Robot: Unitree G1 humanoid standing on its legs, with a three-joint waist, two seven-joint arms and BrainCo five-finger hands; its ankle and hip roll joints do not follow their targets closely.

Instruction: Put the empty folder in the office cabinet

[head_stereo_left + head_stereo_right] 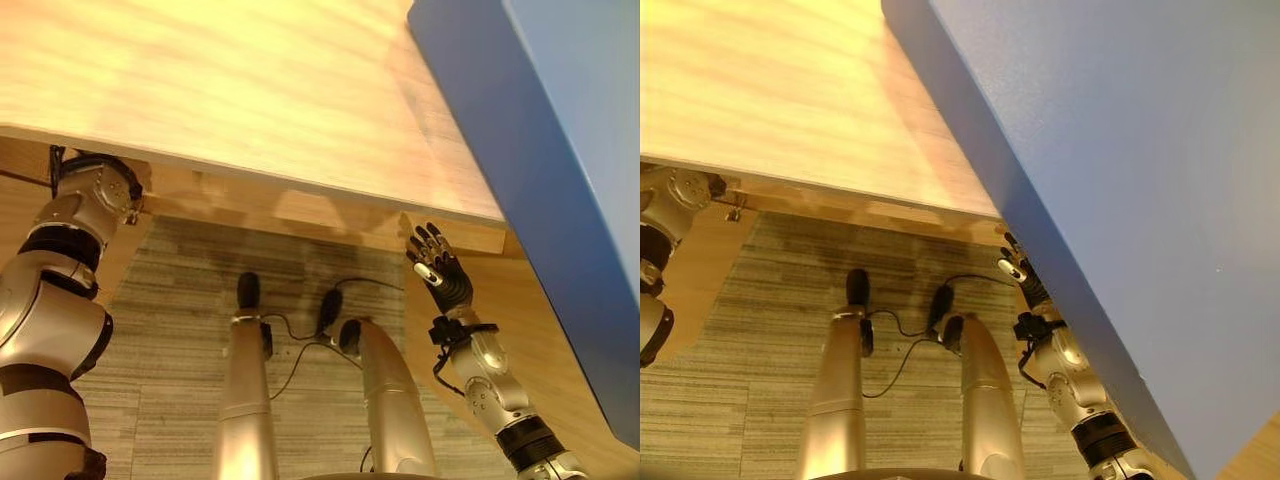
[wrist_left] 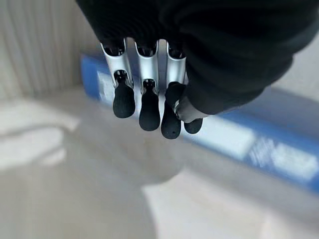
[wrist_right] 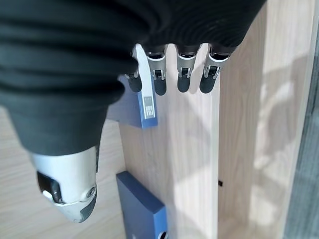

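Past the left hand's fingers (image 2: 143, 69), in the left wrist view, a blue folder (image 2: 239, 139) with pale labels lies flat on a light surface. It is apart from the fingertips and neither hand holds it. The right wrist view shows two more blue folders (image 3: 148, 107) against wooden panelling, and I cannot tell which one is the empty one.

The left hand (image 2: 172, 107) is closed with nothing in it. The right hand (image 1: 440, 270) is open, with its fingers straight. It is raised just below the near edge of the worktop (image 1: 250, 90), beside a broad blue panel (image 1: 540, 150) that rises to the right of the worktop.

The step in hand looks like the reach. I would bring the left hand down over the folder's long edge, slide the fingers under it and the thumb on top, and close firmly before lifting, keeping the folder level so that it clears the edge of the worktop.
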